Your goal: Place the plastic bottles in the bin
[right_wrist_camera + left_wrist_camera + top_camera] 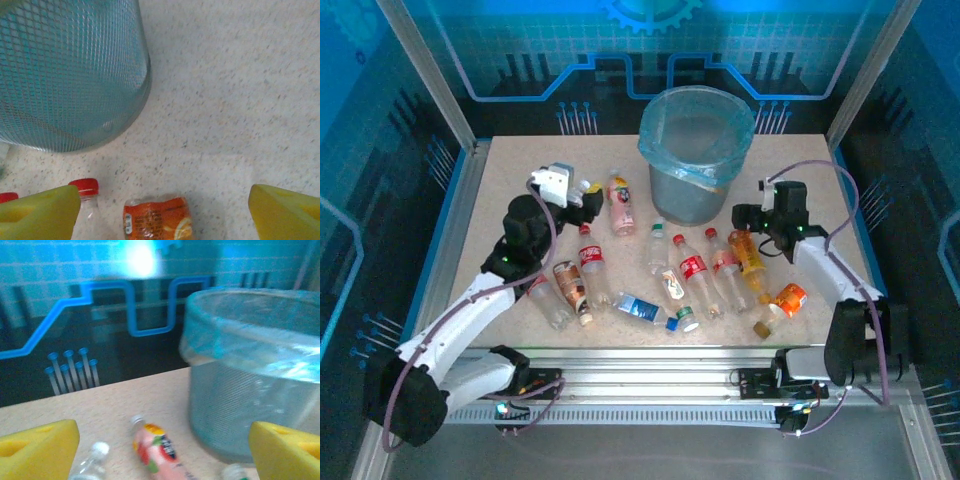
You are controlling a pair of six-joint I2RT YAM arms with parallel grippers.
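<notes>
The grey mesh bin [696, 150] with a light-blue liner stands at the back middle of the table. Several plastic bottles lie in front of it, among them a pink-labelled one [618, 205], a red-labelled one [692, 268] and an orange one [748, 250]. My left gripper [584, 200] hovers open just left of the pink bottle [157, 452], which lies between its yellow fingertips [40, 450], and the bin [250, 375] rises to the right. My right gripper [164, 200] is open beside the bin [70, 75], above an orange-labelled bottle [157, 220] and a red-capped bottle [85, 192].
A crushed orange bottle [788, 298] and a blue-labelled bottle [638, 307] lie near the front edge. A clear white-capped bottle [95, 455] and a green cap [232, 472] flank the pink one. The blue back wall [640, 60] and metal frame posts [435, 90] enclose the table.
</notes>
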